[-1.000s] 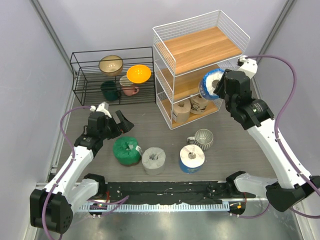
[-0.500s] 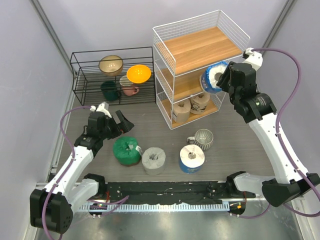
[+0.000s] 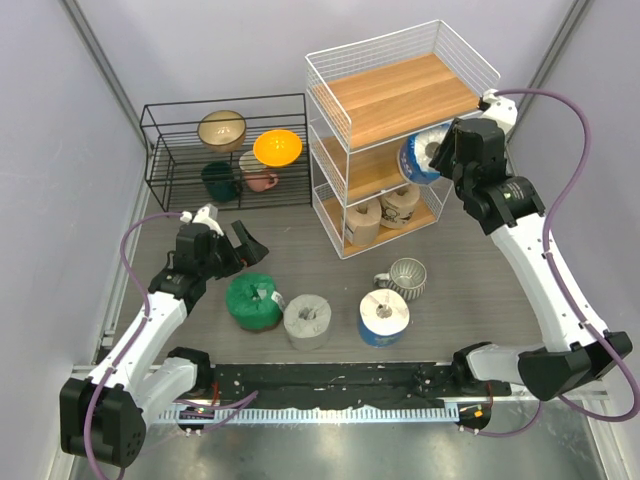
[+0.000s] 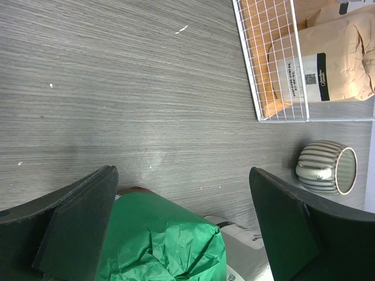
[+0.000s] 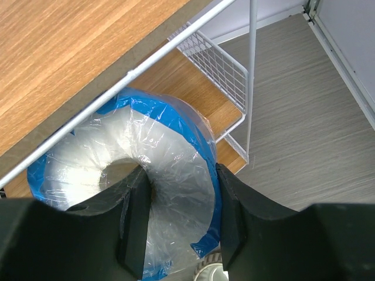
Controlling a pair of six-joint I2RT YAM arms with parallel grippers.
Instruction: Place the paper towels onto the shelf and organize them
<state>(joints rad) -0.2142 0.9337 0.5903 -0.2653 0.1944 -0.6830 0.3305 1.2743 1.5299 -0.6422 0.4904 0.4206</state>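
My right gripper [image 3: 437, 160] is shut on a white paper towel roll in blue wrap [image 3: 418, 158], held at the right end of the shelf [image 3: 405, 95], level with its middle tier. In the right wrist view one finger sits in the roll's [image 5: 170, 158] core and the other outside; the gripper [image 5: 179, 211] is just under the top board [image 5: 70, 47]. Two tan rolls [image 3: 382, 213] stand on the bottom tier. Green [image 3: 252, 300], grey [image 3: 307, 320] and blue-white [image 3: 384, 316] rolls stand on the table. My left gripper [image 3: 240, 245] hangs open above the green roll [image 4: 158, 234], not touching it.
A ribbed mug [image 3: 405, 277] stands upright between the shelf and the blue-white roll on the table. A low black wire rack [image 3: 225, 150] with bowls and cups stands at the back left. Grey walls close in both sides.
My right gripper has shifted the blue-wrapped roll only slightly at the shelf's middle tier. The left arm has not moved.
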